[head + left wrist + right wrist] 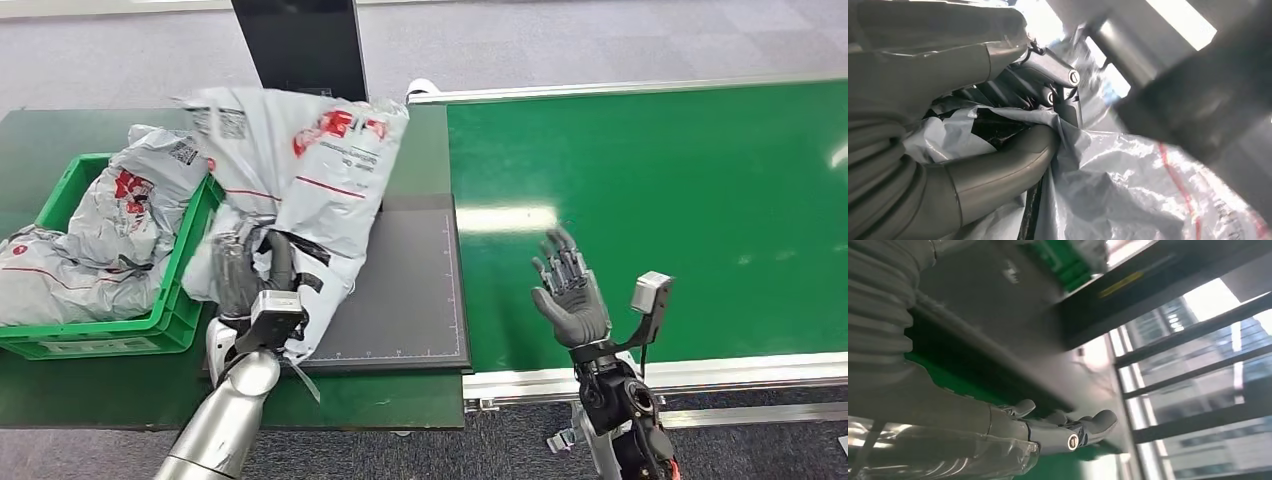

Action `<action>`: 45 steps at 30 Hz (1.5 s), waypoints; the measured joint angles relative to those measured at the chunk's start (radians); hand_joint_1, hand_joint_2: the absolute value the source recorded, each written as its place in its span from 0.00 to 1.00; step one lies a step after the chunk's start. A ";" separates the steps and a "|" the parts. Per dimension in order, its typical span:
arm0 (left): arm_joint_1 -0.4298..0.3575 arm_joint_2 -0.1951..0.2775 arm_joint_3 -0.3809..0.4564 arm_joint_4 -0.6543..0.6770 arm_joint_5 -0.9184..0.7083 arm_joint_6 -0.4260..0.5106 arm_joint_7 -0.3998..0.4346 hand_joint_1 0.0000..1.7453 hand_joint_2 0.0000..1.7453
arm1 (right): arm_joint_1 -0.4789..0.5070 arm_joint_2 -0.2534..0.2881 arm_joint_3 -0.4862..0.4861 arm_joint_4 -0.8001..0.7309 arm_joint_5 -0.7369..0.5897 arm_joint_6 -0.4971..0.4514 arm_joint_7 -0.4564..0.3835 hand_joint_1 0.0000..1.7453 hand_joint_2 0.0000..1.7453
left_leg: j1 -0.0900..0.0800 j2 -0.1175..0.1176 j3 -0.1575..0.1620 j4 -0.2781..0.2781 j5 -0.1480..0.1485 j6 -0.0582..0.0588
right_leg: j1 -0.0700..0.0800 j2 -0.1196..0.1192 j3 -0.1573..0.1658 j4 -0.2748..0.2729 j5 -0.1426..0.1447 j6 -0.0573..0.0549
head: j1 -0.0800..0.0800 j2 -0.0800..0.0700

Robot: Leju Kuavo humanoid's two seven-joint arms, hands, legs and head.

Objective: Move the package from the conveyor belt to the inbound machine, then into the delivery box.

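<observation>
Package (320, 165): grey-white plastic mailer bag with red print and a barcode label, crumpled, lifted at its near end and draped over the left part of the inbound machine's dark flat platform (410, 290), its far end reaching toward the machine's black upright panel (300, 45). Left hand (250, 275): fingers (1048, 75) closed around the package's near, bunched end, thumb wrapped across the plastic; the left wrist view shows the film gathered tight between thumb and fingers. Right hand (570, 290): raised over the near edge of the conveyor belt (650, 200), palm up, fingers (1098, 422) spread and holding nothing. Conveyor belt: green surface, silver rails, on the right side of the scene. Delivery box (110, 335): green plastic crate at the near left of the dark green tabletop (400, 400), just left of the platform. Contents of the delivery box: other mailer bags (110, 220) of the same grey-white kind, piled above the rim. The held package's left edge hangs close to the crate's right wall; whether they touch cannot be told.
</observation>
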 joint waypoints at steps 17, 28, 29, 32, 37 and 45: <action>0.010 -0.049 0.448 -0.292 -0.402 0.022 -0.008 1.00 1.00 | -0.072 -0.018 0.095 0.227 -0.011 -0.010 -0.004 0.00 1.00 | 0.000 -0.001 0.000 0.000 0.000 0.000 | 0.000 0.000 -0.001 0.000 0.000 0.000 | 0.000 0.000; -0.101 -0.075 0.837 -0.210 -0.688 0.022 -0.005 1.00 1.00 | -0.020 -0.020 0.099 0.158 0.072 -0.031 -0.015 0.00 1.00 | 0.000 0.000 0.000 0.000 0.000 0.000 | 0.000 0.000 -0.001 0.000 0.000 0.000 | 0.000 0.000; -0.111 -0.077 0.859 -0.198 -0.713 0.022 0.001 1.00 1.00 | -0.017 -0.020 0.099 0.152 0.077 -0.031 -0.012 0.00 1.00 | 0.000 0.000 0.000 0.000 0.000 0.000 | 0.000 0.000 -0.001 0.000 0.000 0.000 | 0.000 0.000; -0.140 -0.075 0.917 -0.134 -0.809 0.022 0.083 1.00 1.00 | -0.004 -0.021 0.096 0.129 0.093 -0.032 -0.006 0.00 1.00 | 0.000 0.000 0.001 0.000 0.000 0.000 | 0.000 0.000 -0.001 0.000 0.000 0.000 | 0.000 0.000; -0.155 -0.038 0.891 -0.004 -0.877 0.020 0.342 0.99 1.00 | 0.014 -0.026 0.084 0.101 0.105 -0.028 -0.002 0.00 1.00 | 0.000 0.000 0.001 0.000 0.000 0.000 | 0.000 0.000 -0.001 0.000 0.000 0.000 | 0.000 0.000; -0.231 0.087 0.667 0.364 -0.945 -0.031 0.693 0.00 1.00 | 0.038 -0.033 0.053 0.059 0.140 -0.003 0.014 0.00 1.00 | 0.000 -0.001 0.002 0.000 0.001 0.000 | 0.000 0.000 0.001 0.000 0.000 0.000 | 0.000 0.000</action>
